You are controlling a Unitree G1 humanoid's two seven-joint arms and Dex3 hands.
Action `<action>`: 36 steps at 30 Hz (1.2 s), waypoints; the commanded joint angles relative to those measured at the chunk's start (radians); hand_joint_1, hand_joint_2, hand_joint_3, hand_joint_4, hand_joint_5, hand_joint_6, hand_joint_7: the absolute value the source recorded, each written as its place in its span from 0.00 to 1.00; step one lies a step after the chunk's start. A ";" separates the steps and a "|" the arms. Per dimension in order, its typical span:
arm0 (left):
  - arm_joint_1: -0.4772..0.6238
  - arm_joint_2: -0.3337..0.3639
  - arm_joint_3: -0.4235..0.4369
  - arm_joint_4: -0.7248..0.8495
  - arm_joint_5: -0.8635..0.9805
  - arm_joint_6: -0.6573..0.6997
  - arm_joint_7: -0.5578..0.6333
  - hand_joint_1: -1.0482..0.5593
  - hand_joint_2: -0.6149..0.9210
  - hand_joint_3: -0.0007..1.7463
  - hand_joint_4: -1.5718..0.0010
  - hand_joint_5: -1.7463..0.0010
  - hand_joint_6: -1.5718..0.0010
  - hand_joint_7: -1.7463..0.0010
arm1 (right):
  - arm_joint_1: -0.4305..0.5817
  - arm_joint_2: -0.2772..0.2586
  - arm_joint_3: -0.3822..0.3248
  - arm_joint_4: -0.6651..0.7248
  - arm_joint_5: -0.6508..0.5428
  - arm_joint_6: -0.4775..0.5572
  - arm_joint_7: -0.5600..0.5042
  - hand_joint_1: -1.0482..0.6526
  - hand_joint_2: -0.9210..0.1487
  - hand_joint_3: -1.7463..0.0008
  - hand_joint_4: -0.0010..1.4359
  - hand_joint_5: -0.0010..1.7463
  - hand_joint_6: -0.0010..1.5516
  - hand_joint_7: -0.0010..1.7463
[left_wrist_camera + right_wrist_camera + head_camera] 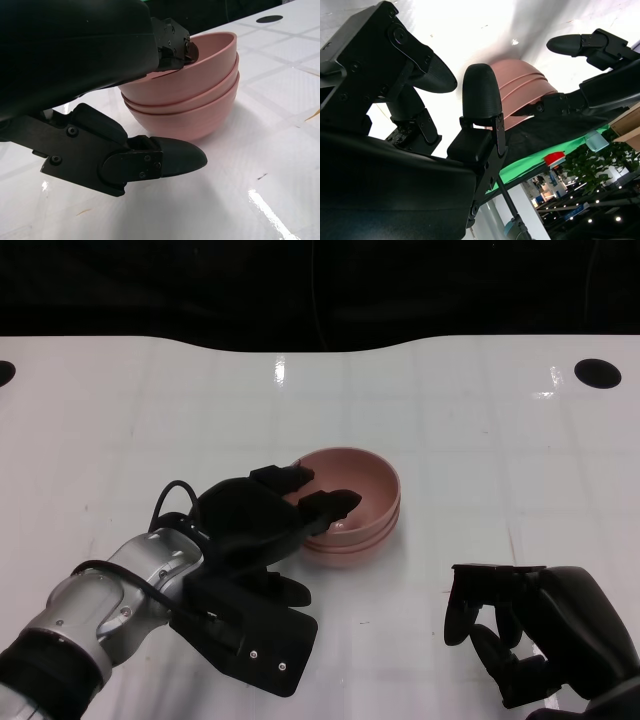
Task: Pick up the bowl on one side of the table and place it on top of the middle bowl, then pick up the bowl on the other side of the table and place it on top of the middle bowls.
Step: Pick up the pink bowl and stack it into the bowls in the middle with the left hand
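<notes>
Near table centre: three pink bowls (355, 510) nested in one stack on the white table (480, 440) | left hand (262, 515): fingers over the top bowl's rim, one reaching inside, thumb low beside the stack; firm grip — cannot tell | right hand (520, 630): apart from stack, fingers nearly closed, holding nothing

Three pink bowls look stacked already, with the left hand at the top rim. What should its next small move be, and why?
Probably release and draw the left hand back. The left wrist view shows three pink bowls nested on the table, with fingers hooked over the top bowl's rim. The right hand rests apart, holding nothing.
</notes>
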 commanded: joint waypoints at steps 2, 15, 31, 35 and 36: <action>0.015 0.003 0.004 0.005 -0.004 -0.003 0.029 0.15 1.00 0.34 1.00 1.00 1.00 1.00 | -0.005 -0.005 -0.002 -0.002 0.001 0.000 -0.003 0.56 0.70 0.13 0.66 1.00 0.56 0.78; 0.028 -0.005 0.050 0.051 -0.047 -0.128 0.249 0.21 1.00 0.32 0.97 0.98 0.94 0.97 | 0.000 -0.008 -0.006 -0.001 0.014 -0.006 0.003 0.56 0.70 0.13 0.66 1.00 0.57 0.79; 0.079 0.025 0.185 0.135 -0.194 -0.406 0.415 0.49 1.00 0.17 0.79 0.32 0.57 0.81 | 0.000 -0.008 -0.006 -0.008 0.005 0.003 0.004 0.56 0.70 0.13 0.66 1.00 0.56 0.80; 0.119 0.037 0.232 0.118 -0.248 -0.477 0.419 0.54 1.00 0.17 0.70 0.26 0.53 0.70 | 0.003 -0.007 -0.008 -0.011 0.011 0.006 0.008 0.56 0.70 0.12 0.66 1.00 0.56 0.80; 0.127 0.038 0.242 0.115 -0.254 -0.491 0.421 0.55 0.99 0.17 0.67 0.26 0.53 0.67 | 0.003 -0.007 -0.009 -0.011 0.014 0.005 0.009 0.56 0.70 0.12 0.66 1.00 0.56 0.81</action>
